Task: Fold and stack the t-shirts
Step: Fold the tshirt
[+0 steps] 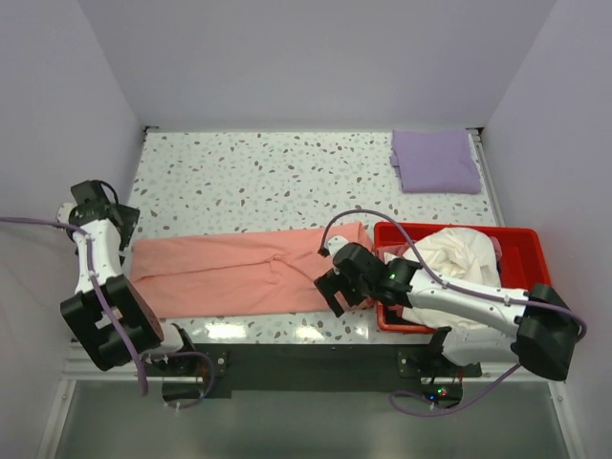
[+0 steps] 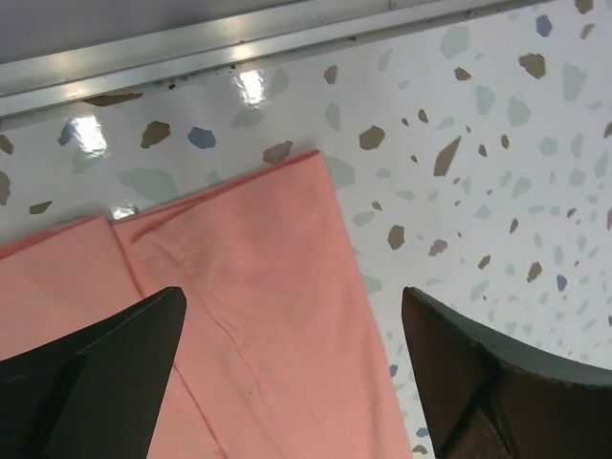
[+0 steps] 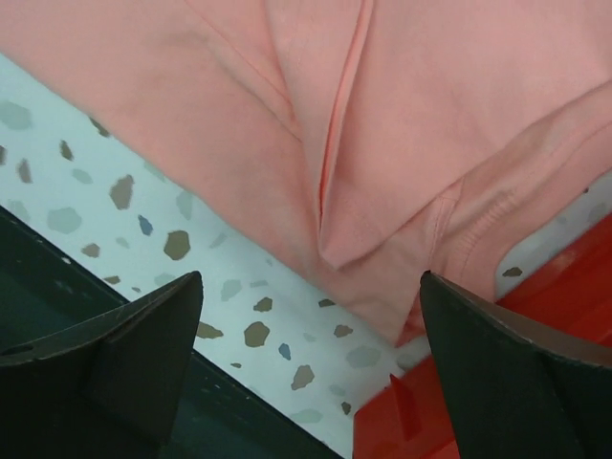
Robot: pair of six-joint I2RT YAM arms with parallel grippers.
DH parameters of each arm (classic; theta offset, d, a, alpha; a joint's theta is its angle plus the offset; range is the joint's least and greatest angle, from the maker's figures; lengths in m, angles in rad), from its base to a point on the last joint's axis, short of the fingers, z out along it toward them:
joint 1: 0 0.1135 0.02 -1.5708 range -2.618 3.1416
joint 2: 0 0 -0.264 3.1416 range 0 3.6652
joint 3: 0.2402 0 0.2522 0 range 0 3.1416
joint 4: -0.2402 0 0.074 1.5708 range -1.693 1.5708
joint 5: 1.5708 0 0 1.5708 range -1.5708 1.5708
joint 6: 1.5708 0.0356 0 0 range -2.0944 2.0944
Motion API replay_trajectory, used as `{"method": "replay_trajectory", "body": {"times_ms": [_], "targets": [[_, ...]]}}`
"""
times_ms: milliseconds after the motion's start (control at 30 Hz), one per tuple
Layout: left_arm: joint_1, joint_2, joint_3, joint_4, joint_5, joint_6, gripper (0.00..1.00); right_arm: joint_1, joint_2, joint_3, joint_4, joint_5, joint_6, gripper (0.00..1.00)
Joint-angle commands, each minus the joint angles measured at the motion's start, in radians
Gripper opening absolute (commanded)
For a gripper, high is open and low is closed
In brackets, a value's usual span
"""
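Observation:
The salmon-pink t-shirt (image 1: pixel 239 273) lies folded into a long strip across the front of the table. My left gripper (image 1: pixel 120 228) is open and empty above its left end; the left wrist view shows the shirt's corner (image 2: pixel 258 287) between the spread fingers. My right gripper (image 1: pixel 342 292) is open and empty over the shirt's right end, whose folded sleeve and hem (image 3: pixel 382 191) show in the right wrist view. A folded lavender t-shirt (image 1: pixel 437 161) lies at the back right. A cream-white t-shirt (image 1: pixel 459 258) is bundled in the red bin. No black t-shirt is in view.
The red plastic bin (image 1: pixel 521 239) stands at the front right, touching the pink shirt's right end; its corner shows in the right wrist view (image 3: pixel 564 316). The table's dark front edge (image 3: pixel 57 316) runs just below the right gripper. A metal rail (image 2: pixel 239 38) borders the table's left side.

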Motion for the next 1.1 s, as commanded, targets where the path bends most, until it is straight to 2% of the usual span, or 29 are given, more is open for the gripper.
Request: {"method": "replay_trajectory", "body": {"times_ms": [0,133,200,333,567,867,967,1033,1067], "targets": [[-0.061,-0.073,-0.054,0.086,0.101,0.040,1.00,0.006,-0.055,0.094,0.019,-0.029,-0.015,0.99],[-0.192,-0.070,-0.092,0.103,0.062,0.032,1.00,0.006,0.007,0.172,0.062,-0.054,-0.006,0.99],[-0.238,-0.058,-0.125,0.120,0.070,0.032,1.00,0.004,0.043,0.229,0.073,-0.017,0.008,0.99],[-0.249,-0.018,-0.184,0.172,0.072,0.048,1.00,-0.013,0.198,0.315,0.084,0.040,0.043,0.99],[-0.249,0.050,-0.223,0.179,0.022,0.080,1.00,-0.139,0.419,0.399,0.151,-0.133,0.083,0.99],[-0.249,0.062,-0.247,0.202,0.022,0.087,1.00,-0.163,0.573,0.482,0.229,-0.139,0.071,0.99],[-0.249,0.060,-0.247,0.206,0.026,0.091,1.00,-0.178,0.606,0.498,0.246,-0.115,0.069,0.90],[-0.250,0.056,-0.247,0.207,0.026,0.091,1.00,-0.183,0.626,0.501,0.255,-0.100,0.055,0.77],[-0.247,0.056,-0.247,0.207,0.024,0.091,1.00,-0.189,0.634,0.507,0.255,-0.092,0.052,0.76]]}}
